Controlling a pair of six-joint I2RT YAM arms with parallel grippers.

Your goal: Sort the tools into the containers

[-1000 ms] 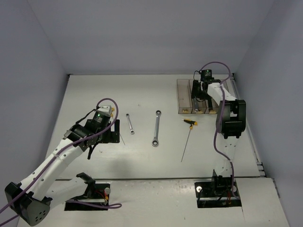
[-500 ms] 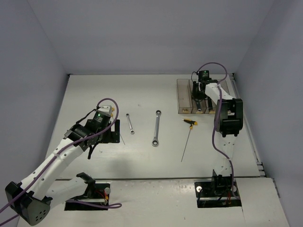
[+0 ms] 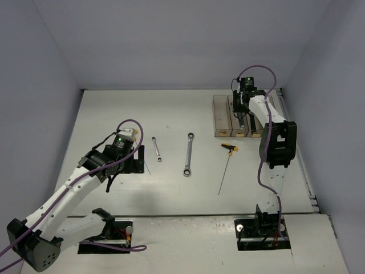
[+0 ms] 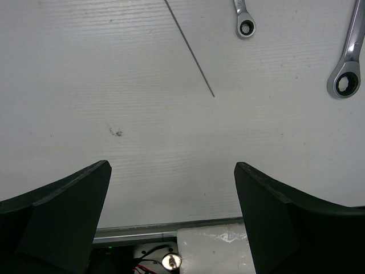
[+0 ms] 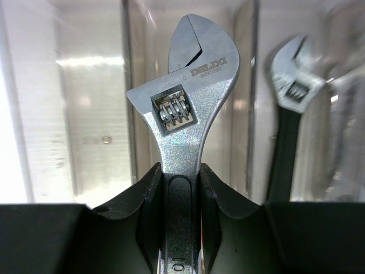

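adjustable spanner (image 5: 191, 103): bright silver metal, fine sparkly grain, silver-grey metal handle | second spanner (image 5: 288, 91): shiny metal head, dark handle, blurred | bins (image 5: 91, 114): clear glossy plastic | ratchet wrench (image 4: 345, 80): satin silver metal | bench (image 4: 142, 148): matt white, faint linear grain | left claw (image 4: 171, 168), right claw (image 5: 181, 185): matt black plastic
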